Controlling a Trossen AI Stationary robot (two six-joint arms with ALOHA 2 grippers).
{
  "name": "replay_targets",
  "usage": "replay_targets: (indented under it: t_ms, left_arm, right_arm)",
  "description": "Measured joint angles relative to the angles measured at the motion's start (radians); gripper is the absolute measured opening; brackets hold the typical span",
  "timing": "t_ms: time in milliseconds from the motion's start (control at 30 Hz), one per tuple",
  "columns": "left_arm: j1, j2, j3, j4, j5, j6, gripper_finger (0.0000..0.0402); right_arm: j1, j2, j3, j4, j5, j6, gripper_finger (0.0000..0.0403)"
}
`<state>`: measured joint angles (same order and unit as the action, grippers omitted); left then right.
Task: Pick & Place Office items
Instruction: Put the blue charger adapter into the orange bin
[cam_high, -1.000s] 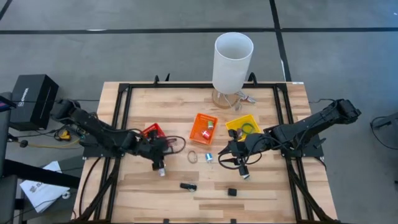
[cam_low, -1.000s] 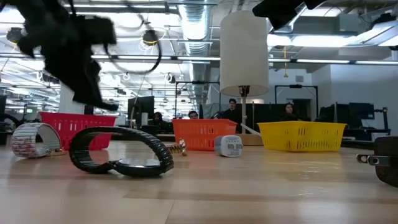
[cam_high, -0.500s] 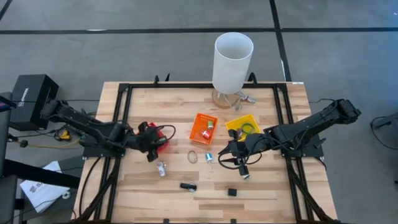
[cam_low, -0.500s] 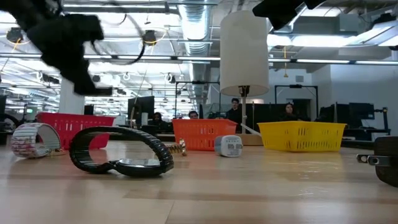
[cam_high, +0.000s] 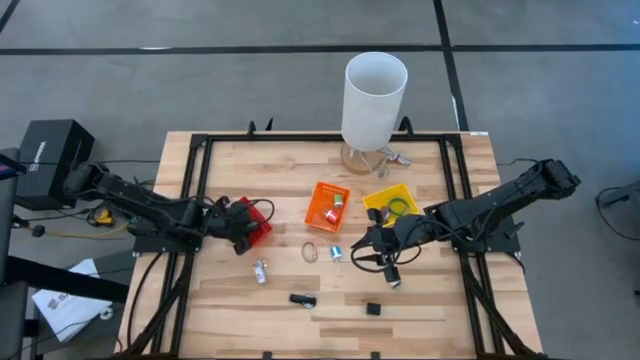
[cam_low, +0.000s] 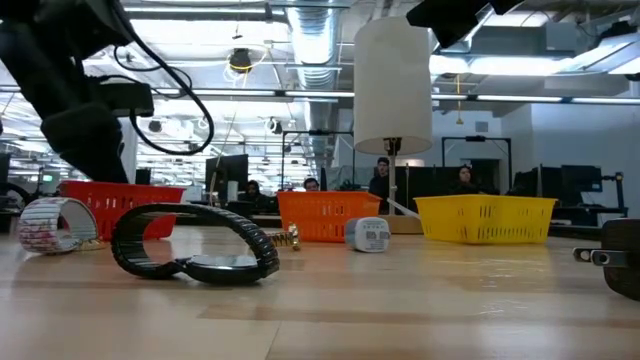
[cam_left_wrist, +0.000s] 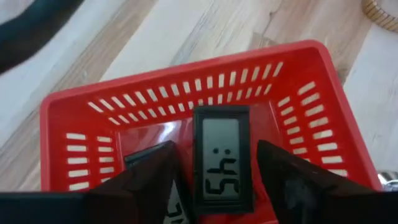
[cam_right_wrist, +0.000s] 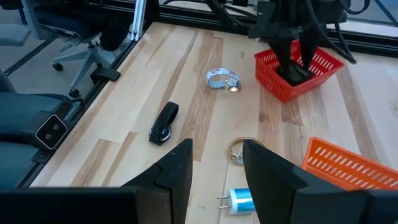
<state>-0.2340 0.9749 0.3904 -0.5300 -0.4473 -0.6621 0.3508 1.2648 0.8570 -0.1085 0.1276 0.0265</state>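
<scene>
Left fingers (cam_left_wrist: 214, 180): spread wide over the red bin (cam_left_wrist: 311, 118), centre-left of the high view; small digital clock (cam_left_wrist: 221, 158) lies loose between them, long axis along the fingers.
Right fingers (cam_right_wrist: 216, 163): half open, empty, nearest the plug (cam_right_wrist: 238, 200).

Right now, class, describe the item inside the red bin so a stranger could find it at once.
Find the red bin at the table's left, under the left pincer. Inside lies a small black digital clock; unlike the loose watches outside, it has a rectangular grey screen showing digits.
</scene>
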Motion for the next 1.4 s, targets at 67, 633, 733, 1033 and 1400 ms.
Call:
replay_targets:
  t_ms: [67, 633, 733, 1033, 1400]
  left_arm:
    - [0.000, 0.000, 0.000, 0.002, 0.000, 0.001, 0.0236]
    - [-0.002, 0.000, 0.127, 0.152, 0.000, 0.216, 0.0231]
    - [-0.002, 0.000, 0.127, 0.196, 0.012, 0.215, 0.0230]
    - [-0.002, 0.000, 0.127, 0.365, 0.029, 0.349, 0.0230]
    - [-0.002, 0.000, 0.127, 0.444, 0.034, 0.397, 0.0230]
  right_arm:
    - [0.000, 0.000, 0.000, 0.000, 0.000, 0.000, 0.0132]
    - [0.000, 0.000, 0.000, 0.000, 0.000, 0.000, 0.0132]
    - [0.000, 0.000, 0.000, 0.000, 0.000, 0.000, 0.0132]
    - [0.000, 0.000, 0.000, 0.002, 0.001, 0.040, 0.0132]
    - [0.004, 0.000, -0.083, 0.061, 0.033, 0.205, 0.0132]
